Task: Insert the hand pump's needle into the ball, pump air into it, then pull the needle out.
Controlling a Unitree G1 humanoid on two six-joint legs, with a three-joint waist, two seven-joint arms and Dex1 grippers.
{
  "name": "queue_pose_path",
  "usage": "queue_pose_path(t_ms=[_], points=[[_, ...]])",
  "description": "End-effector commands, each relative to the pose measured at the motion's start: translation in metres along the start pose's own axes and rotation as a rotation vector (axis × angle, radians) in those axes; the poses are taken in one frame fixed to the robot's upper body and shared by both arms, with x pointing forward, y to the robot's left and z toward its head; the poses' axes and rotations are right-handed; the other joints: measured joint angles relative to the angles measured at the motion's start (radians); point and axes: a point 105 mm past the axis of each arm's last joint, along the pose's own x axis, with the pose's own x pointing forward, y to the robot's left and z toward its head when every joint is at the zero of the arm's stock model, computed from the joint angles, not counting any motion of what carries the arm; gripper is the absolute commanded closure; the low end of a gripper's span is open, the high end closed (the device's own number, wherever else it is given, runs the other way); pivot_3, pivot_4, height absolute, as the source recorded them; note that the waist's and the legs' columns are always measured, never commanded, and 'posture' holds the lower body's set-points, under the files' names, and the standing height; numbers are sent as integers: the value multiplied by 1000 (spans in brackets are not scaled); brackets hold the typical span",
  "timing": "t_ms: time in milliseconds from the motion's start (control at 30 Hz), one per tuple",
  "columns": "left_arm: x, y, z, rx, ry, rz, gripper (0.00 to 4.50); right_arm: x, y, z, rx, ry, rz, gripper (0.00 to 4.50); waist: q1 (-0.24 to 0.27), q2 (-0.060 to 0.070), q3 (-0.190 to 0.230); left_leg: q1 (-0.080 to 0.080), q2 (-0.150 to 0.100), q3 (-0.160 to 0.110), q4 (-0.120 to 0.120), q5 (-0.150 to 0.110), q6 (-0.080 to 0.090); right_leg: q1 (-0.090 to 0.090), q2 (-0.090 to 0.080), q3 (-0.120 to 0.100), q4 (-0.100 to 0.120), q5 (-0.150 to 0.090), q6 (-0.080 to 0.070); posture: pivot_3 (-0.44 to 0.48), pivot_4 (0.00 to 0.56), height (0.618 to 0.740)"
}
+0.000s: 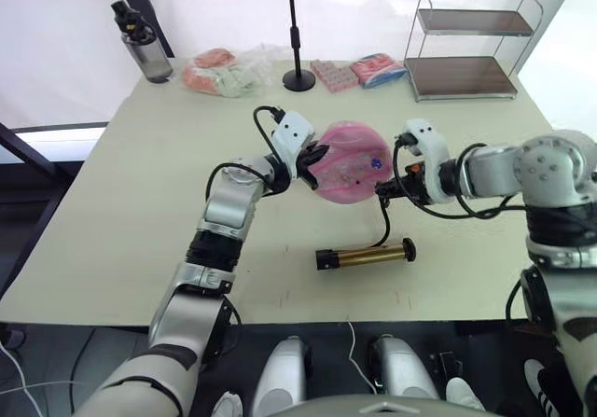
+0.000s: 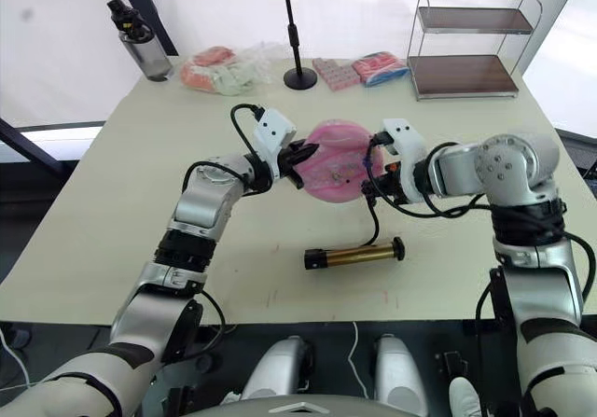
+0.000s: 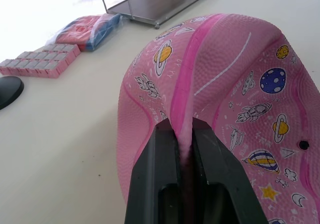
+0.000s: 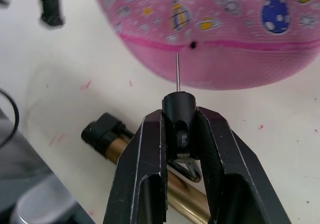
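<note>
Here, left tool (image 3: 184, 134) pinching dimpled, half-flat pink ball (image 3: 225, 83) — right tool (image 4: 179, 129) clamping thin steel needle (image 4: 177, 71), tip outside.

Open gap between needle (image 4: 177, 71) tip and ball (image 4: 210, 28) valve

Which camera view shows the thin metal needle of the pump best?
The right wrist view: the thin metal needle stands clear, its black fitting held by the right gripper, its tip just short of the small dark hole in the deflated pink ball. In the eye views it is too small to tell.
</note>
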Motion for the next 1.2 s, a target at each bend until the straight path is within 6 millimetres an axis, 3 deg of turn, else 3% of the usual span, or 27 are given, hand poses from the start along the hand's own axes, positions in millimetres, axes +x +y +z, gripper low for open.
queue_pose_path(t_ms=[33,367,733,1200], points=[[0,-6,10,36,-39,-6,4405,5,8,9,22,16,20,4149,0,0,0,0,0,0,0,0,0,0,0,0,0,0,0,0,150,740],[2,-15,9,29,-39,2,4405,14,18,11,45,77,25,4149,1,0,0,-1,0,0,0,0,0,0,0,0,0,0,0,0,150,740],[-1,-21,4,43,-18,50,4405,18,4,8,131,120,-55,4149,-1,0,0,-1,0,0,0,0,0,0,0,0,0,0,0,0,150,740],[-3,-28,2,51,-11,68,4405,22,2,17,233,108,-75,4149,-1,0,0,-1,0,0,-1,0,0,0,0,-1,-1,0,0,0,150,740]])
